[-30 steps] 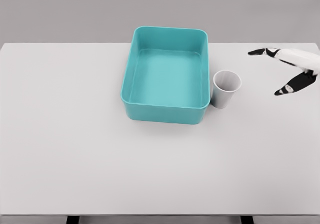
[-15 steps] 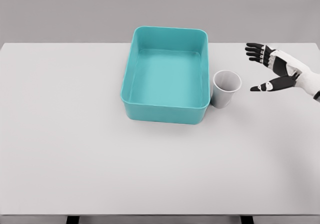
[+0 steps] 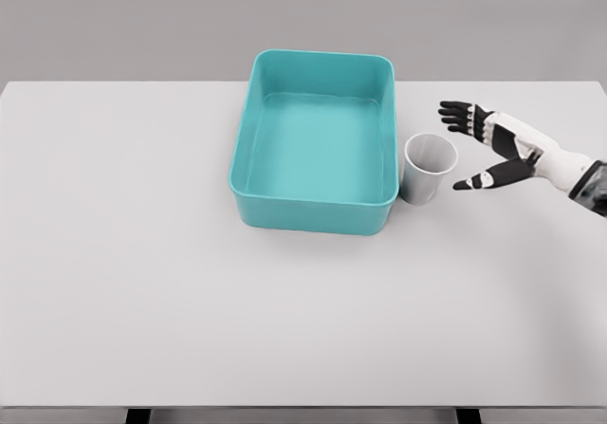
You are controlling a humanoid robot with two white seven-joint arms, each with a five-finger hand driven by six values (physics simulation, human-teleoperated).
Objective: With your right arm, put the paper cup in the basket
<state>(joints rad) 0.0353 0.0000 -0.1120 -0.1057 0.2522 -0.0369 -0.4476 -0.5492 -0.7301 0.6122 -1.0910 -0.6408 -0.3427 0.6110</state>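
- Paper cup (image 3: 431, 167) is standing upright on the white table (image 3: 142, 272), just beside the teal basket (image 3: 315, 211), outside its right wall.
- Right hand (image 3: 495, 147) is hovering near the cup with fingers spread, gripping nothing.
- Grasping, lifting and dropping it in are all remaining.

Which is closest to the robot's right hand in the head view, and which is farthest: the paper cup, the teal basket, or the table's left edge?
From the right hand:
1. Paper cup, just left of the open fingers, not touched.
2. Teal basket, beyond the cup, mid-table.
3. Table's left edge, far across.
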